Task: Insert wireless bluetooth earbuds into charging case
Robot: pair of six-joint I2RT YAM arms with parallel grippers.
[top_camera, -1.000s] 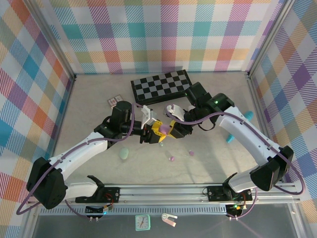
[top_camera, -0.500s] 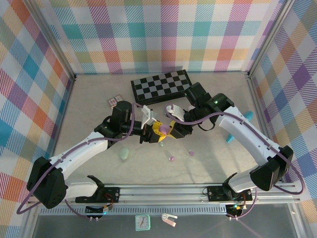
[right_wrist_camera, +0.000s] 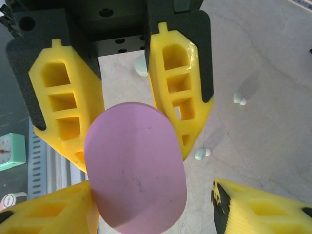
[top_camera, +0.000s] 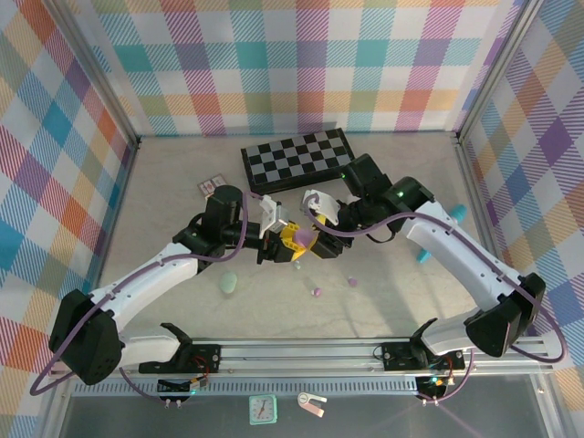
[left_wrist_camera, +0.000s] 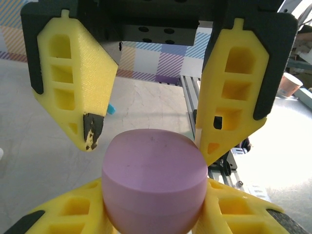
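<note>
Your lilac charging case point(left_wrist_camera: 153, 180) looks like smooth, matt plastic; the yellow fingers point(left_wrist_camera: 92, 63) beside it are finely ridged plastic, and the tabletop point(right_wrist_camera: 263, 63) under it is marbled and matt.

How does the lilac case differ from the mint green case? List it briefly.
Colour: the lilac case is pale purple, the mint green case pale green.
Support: the lilac case is clamped between the left fingers, above the table; the mint green case lies on the table, nothing touching it.
Shared: both are smooth, rounded pebbles.
</note>
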